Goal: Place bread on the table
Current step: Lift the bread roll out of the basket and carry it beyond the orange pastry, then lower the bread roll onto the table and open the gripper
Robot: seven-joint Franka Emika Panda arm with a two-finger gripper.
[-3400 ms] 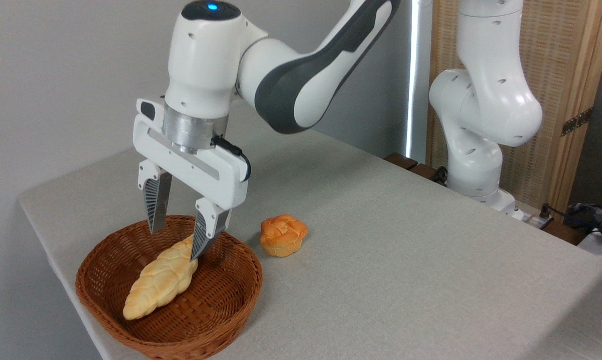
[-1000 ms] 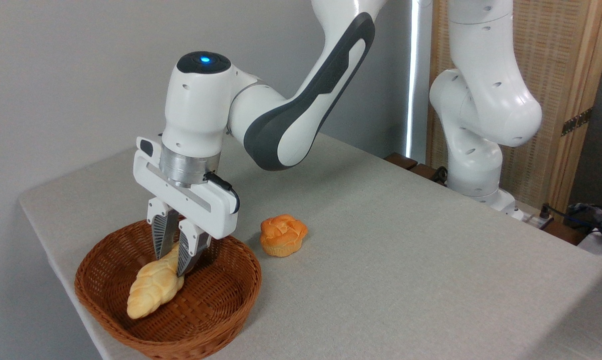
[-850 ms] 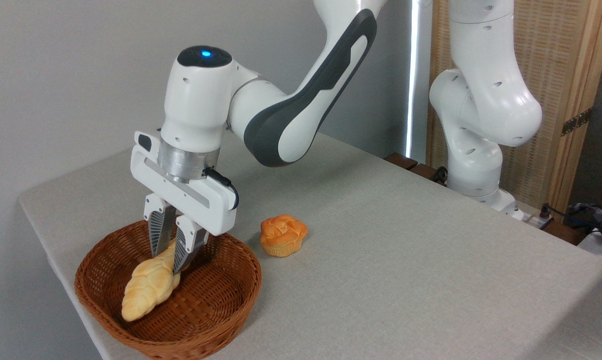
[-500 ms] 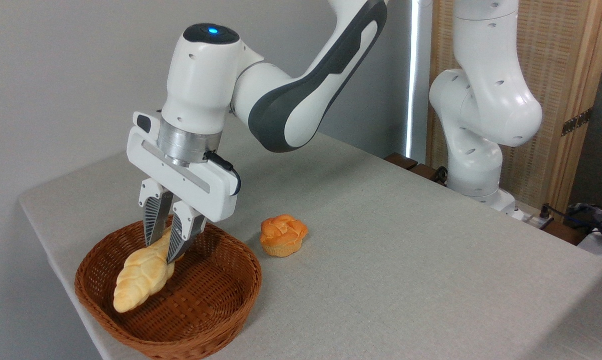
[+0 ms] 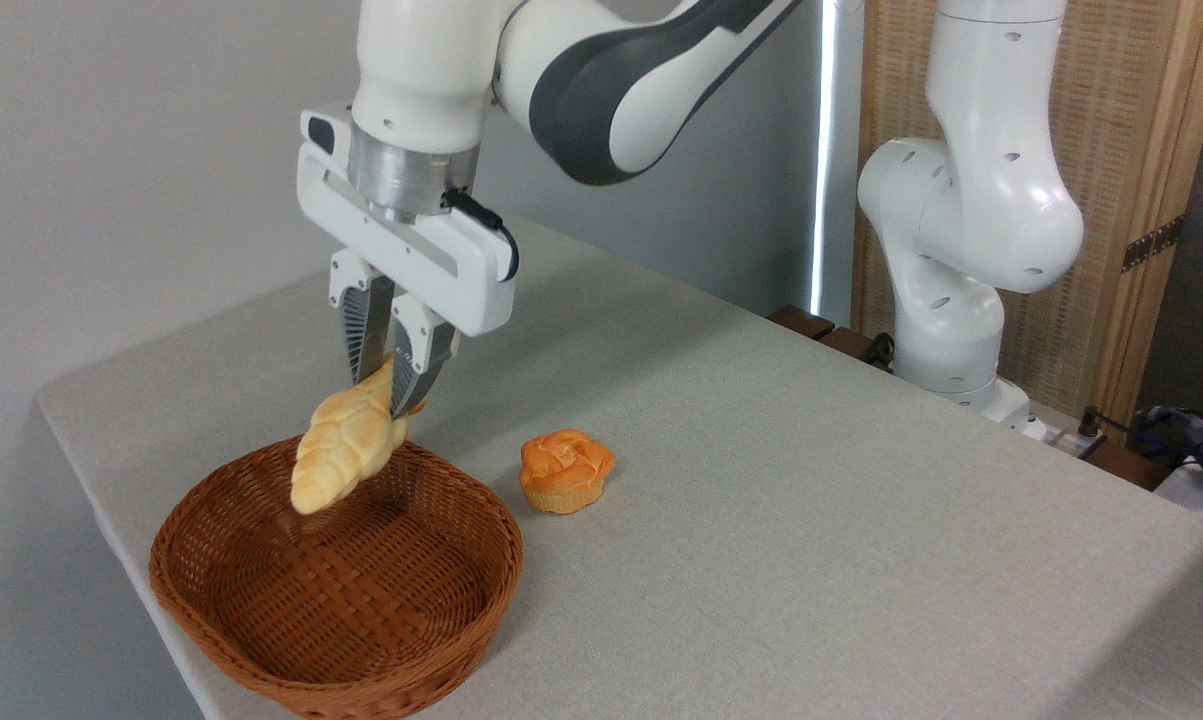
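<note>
My gripper [image 5: 393, 392] is clamped on the bread's [image 5: 346, 450] upper tip.
Loaf dangles toward 7 o'clock above the basket [image 5: 336, 585]; seems light, stiff, liable to swing.

Bright, even, diffuse light; sharp focus, no blur. Soft shadow on counter [image 5: 761, 480] behind and below end effector [image 5: 389, 392]. Overexposed vertical strip far right of it. Mild sheen on arm casing above.
</note>
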